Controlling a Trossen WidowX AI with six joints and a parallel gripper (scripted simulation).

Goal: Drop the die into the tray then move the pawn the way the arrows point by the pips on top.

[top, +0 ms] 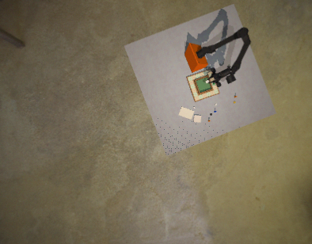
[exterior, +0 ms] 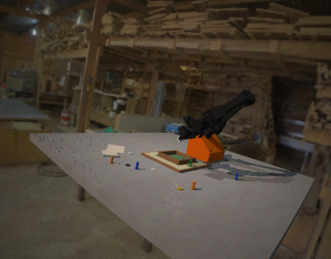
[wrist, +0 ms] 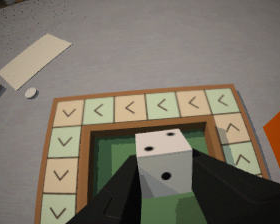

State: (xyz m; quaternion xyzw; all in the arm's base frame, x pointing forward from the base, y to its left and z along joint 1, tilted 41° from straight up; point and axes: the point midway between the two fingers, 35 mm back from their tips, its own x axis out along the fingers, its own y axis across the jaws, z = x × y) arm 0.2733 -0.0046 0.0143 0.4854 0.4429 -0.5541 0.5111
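Observation:
The white die (top: 207, 81) (exterior: 179, 138) (wrist: 164, 162) is held between the fingertips of my gripper (top: 207, 81) (exterior: 180, 137) (wrist: 161, 159), which is shut on it. In the wrist view its pale upper face shows two pips and the face towards the camera shows one. The gripper is tilted and high above the dice tray (top: 202, 87) (exterior: 176, 157) (wrist: 151, 126), which has a green floor and brown walls. The board (top: 192, 89) (exterior: 161, 163) (wrist: 98, 111) has arrowed squares around the tray. A green pawn (exterior: 190, 162) stands upright on the board's near right side in the exterior view.
An orange block (top: 195, 59) (exterior: 203, 149) (wrist: 278, 132) is at the arm's base beside the board. Orange pawns (exterior: 112, 160) (exterior: 193, 185), blue pawns (exterior: 137, 166) (exterior: 237, 177), small discs (exterior: 128, 165) (exterior: 180, 188) (wrist: 31, 93) and a pale slab (top: 186, 112) (wrist: 36, 62) lie around.

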